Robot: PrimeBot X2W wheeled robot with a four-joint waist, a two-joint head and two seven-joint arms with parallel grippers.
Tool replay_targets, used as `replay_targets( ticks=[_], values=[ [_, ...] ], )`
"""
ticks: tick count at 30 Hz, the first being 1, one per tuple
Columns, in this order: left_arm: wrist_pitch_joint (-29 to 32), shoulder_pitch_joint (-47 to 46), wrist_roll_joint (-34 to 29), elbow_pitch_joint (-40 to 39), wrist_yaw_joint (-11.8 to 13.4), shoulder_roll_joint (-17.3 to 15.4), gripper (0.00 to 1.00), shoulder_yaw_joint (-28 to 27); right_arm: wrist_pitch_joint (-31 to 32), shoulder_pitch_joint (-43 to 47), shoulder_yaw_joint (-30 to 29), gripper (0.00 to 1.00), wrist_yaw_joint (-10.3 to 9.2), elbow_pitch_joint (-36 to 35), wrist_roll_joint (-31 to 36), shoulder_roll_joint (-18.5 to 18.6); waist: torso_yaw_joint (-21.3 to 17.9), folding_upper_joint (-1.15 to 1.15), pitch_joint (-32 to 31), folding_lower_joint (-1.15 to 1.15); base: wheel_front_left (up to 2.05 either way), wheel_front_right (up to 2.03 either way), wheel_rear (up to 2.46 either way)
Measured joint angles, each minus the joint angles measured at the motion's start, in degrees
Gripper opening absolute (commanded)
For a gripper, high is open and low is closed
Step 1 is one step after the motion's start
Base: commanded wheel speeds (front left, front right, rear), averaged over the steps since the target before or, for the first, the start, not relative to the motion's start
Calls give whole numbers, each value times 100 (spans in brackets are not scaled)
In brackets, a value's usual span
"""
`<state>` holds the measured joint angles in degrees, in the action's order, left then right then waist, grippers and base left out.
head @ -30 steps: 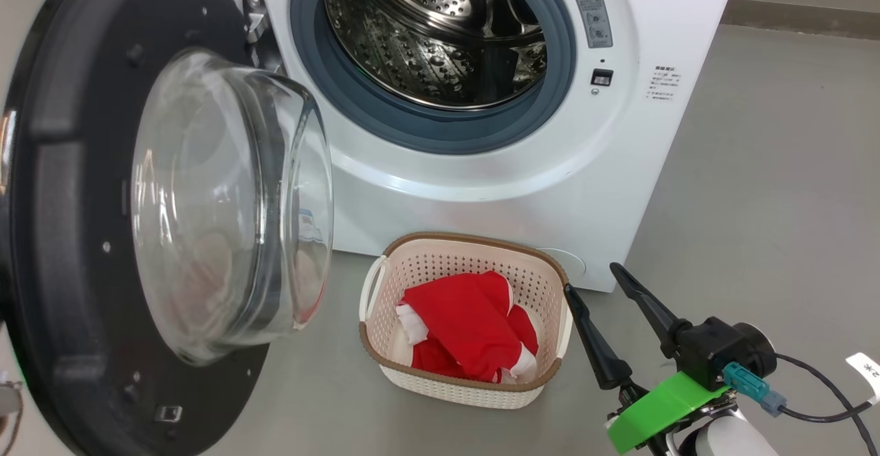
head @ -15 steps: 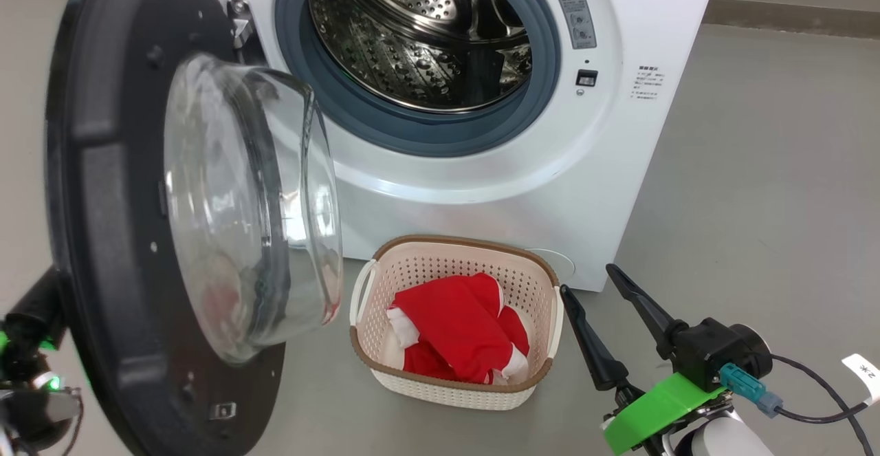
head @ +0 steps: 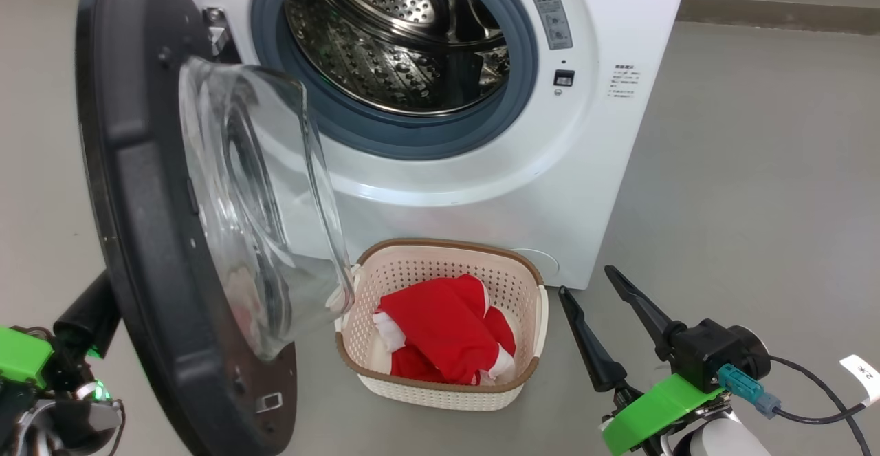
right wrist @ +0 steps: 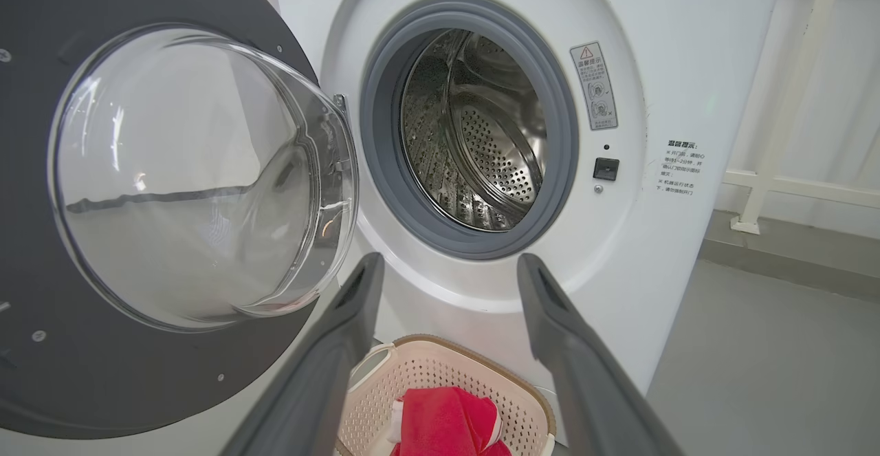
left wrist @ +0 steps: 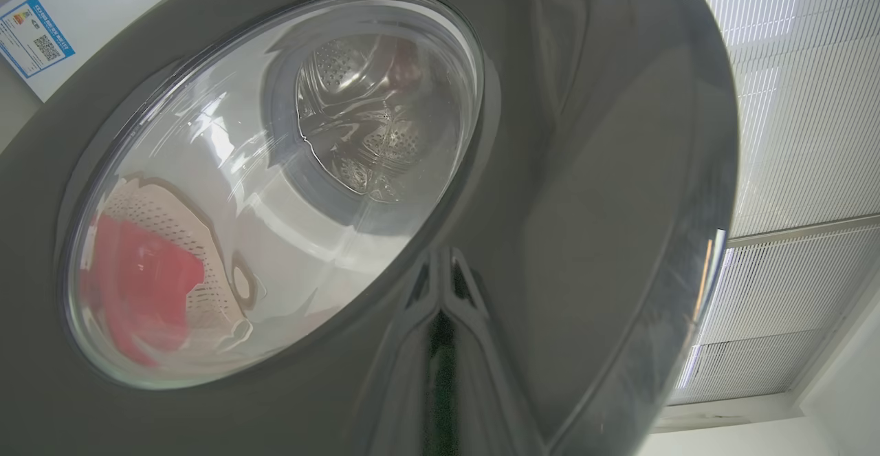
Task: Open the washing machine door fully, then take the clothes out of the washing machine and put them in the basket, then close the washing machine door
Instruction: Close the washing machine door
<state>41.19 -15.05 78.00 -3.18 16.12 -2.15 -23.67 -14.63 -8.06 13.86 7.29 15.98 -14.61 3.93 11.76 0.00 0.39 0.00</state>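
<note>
Grey floor [head: 756, 167], carrying one white washing machine [head: 481, 194] with a steel drum [head: 392, 36].
Item: washing machine door [head: 137, 201], hinged at the left, standing upright and half open. Its glass bowl bulges toward the opening and overlaps the basket's left side in the head view.
Item: basket [head: 440, 394], upright on the floor just before the machine, with red clothes [head: 440, 325] inside.
Item: left gripper [head: 86, 311], closed and empty, behind the door (tips against its glossy outer face).
Item: right gripper [head: 586, 283], spread wide and empty, right of the basket.
</note>
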Motion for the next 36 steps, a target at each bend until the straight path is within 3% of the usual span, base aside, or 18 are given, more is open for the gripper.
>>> replay_targets(
  ticks=[20, 32, 34, 35, 36],
  values=[
    [-747, 111, 861, -71, -12, -2, 0, 787, 0, -7, -11, 100, 0, 0, 0, 31, -336, 0, 169, 0, 0, 0, 0],
    [-1013, 249, 1009, -126, -110, 0, 0, 985, 0, -12, -16, 100, 0, 1, -1, 59, -470, 0, 179, 0, 0, 0, 0],
    [-1074, 250, 988, -178, -110, -1, 43, 984, 0, -12, -21, 100, 0, 1, -1, 59, -470, 0, 185, 0, 0, 0, 0],
    [-1111, 253, 972, -199, -112, -1, 99, 978, 0, -12, -23, 100, 0, 1, 0, 59, -467, 0, 191, 0, 0, 0, 0],
    [-1162, 256, 934, -223, -166, -8, 100, 975, 0, -12, -26, 100, 0, 1, 0, 58, -465, 0, 197, 0, 0, 0, 0]
  ],
)
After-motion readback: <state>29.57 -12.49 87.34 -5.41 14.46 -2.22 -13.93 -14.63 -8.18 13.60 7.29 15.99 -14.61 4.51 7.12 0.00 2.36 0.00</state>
